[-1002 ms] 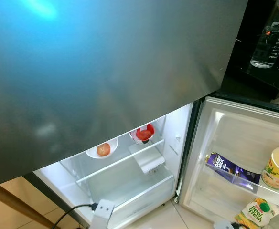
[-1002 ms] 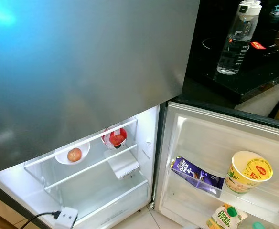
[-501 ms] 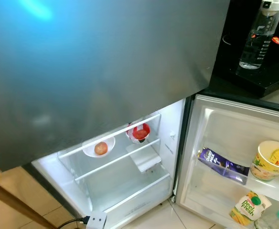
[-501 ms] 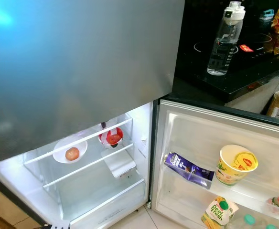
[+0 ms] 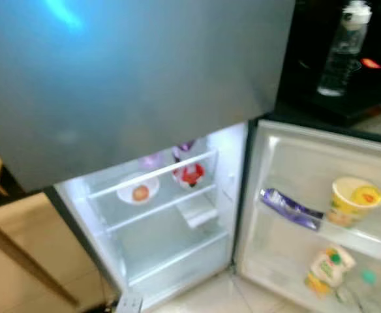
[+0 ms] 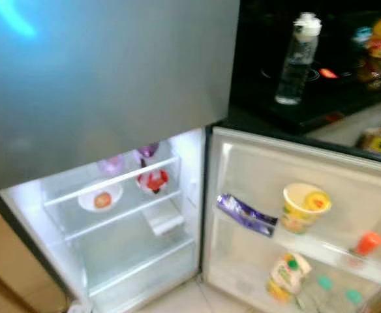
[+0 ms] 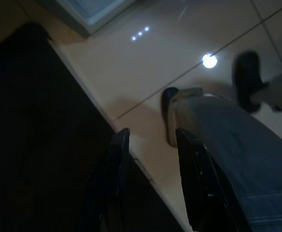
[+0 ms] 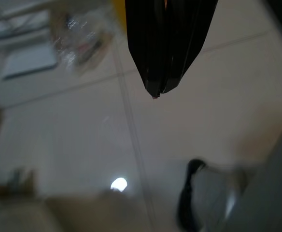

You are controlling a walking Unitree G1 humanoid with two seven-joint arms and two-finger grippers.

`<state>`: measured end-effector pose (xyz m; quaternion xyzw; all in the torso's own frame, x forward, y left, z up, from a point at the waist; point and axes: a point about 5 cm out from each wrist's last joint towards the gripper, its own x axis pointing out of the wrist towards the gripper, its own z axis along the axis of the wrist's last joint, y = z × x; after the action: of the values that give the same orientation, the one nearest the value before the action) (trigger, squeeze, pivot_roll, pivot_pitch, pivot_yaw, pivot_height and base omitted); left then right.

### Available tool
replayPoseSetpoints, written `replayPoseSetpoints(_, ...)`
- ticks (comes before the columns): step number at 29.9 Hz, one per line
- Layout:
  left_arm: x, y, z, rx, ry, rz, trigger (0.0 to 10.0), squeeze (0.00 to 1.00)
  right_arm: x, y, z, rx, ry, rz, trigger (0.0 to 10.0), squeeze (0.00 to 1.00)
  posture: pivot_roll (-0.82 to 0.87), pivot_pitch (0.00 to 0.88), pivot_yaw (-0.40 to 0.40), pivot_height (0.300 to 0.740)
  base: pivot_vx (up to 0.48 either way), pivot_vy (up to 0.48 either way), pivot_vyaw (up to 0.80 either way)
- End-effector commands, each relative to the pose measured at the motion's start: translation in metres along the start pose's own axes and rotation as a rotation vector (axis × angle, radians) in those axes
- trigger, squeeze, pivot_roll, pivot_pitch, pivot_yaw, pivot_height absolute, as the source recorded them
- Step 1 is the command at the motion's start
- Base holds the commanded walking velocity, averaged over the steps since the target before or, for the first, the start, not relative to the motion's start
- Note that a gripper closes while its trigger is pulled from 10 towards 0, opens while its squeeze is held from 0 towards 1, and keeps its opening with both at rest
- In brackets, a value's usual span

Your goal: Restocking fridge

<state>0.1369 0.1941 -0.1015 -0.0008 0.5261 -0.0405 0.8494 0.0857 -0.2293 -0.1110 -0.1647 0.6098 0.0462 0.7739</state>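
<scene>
While the fridge (image 6: 112,215) stood open, a cup (image 6: 303,207) was seen in its door. The left gripper (image 7: 150,145) was held apart over the floor (image 7: 179,48); the right gripper (image 8: 162,87) was closed.

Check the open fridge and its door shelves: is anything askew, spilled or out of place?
Nothing stands out: the purple chocolate bar lies on the door's upper shelf, while the yellow cup beside it stands upright. No spill shows. The bowls on the inner shelf sit level.

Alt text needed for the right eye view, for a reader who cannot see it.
An open fridge seen from above, slightly blurred: its lit shelf holds a white bowl and a red bowl, and its door racks a purple chocolate bar, a yellow cup and a juice pouch. A clear bottle stands on the dark counter behind.
</scene>
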Motion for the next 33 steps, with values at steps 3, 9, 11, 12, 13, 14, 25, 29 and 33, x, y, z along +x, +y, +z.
replayPoseSetpoints(3,-0.0010,0.0034,-0.0024,-0.001,0.009,0.011,10.0,0.00,0.0003,-0.0031,0.0097,-0.005,-0.027,-0.005,10.0,0.00,-0.05,0.000,0.021,0.740,-0.375,0.000,0.00)
replayPoseSetpoints(9,-0.0009,0.0026,-0.0033,-0.008,0.011,0.011,10.0,0.00,0.0002,-0.0045,0.0093,-0.010,-0.023,-0.005,10.0,0.00,-0.05,0.000,0.022,0.740,-0.375,0.000,0.00)
replayPoseSetpoints(11,-0.0009,0.0025,-0.0038,-0.009,0.013,0.011,10.0,0.00,0.0002,-0.0043,0.0090,-0.011,-0.022,-0.004,10.0,0.00,-0.05,0.000,0.022,0.740,-0.377,0.000,0.00)
replayPoseSetpoints(12,-0.0009,0.0025,-0.0039,-0.010,0.013,0.011,10.0,0.00,0.0002,-0.0043,0.0089,-0.011,-0.022,-0.004,10.0,0.00,-0.05,0.000,0.022,0.740,-0.379,0.000,0.00)
replayPoseSetpoints(13,-0.0009,0.0025,-0.0040,-0.010,0.013,0.011,10.0,0.00,0.0002,-0.0042,0.0088,-0.011,-0.021,-0.004,10.0,0.00,-0.05,0.000,0.022,0.740,-0.375,0.000,0.00)
replayPoseSetpoints(14,-0.0009,0.0024,-0.0040,-0.010,0.013,0.011,10.0,0.00,0.0002,-0.0042,0.0088,-0.011,-0.021,-0.004,10.0,0.00,-0.05,0.000,0.022,0.740,-0.375,0.000,0.00)
replayPoseSetpoints(25,-0.0012,0.0031,-0.0045,-0.006,0.014,0.013,10.0,0.00,0.0002,-0.0029,0.0080,-0.011,-0.019,0.001,10.0,0.00,-0.05,0.003,0.024,0.740,-0.312,0.000,0.00)
replayPoseSetpoints(29,-0.0012,0.0033,-0.0040,0.037,0.017,0.008,10.0,0.00,0.0002,-0.0030,0.0077,-0.012,-0.018,0.001,10.0,0.00,-0.05,0.003,0.022,0.740,0.000,0.000,0.00)
replayPoseSetpoints(33,-0.0014,0.0035,-0.0030,0.068,0.006,0.001,10.0,0.00,0.0002,-0.0030,0.0073,-0.011,-0.017,0.002,10.0,0.00,-0.05,0.003,0.023,0.740,0.000,0.000,0.00)
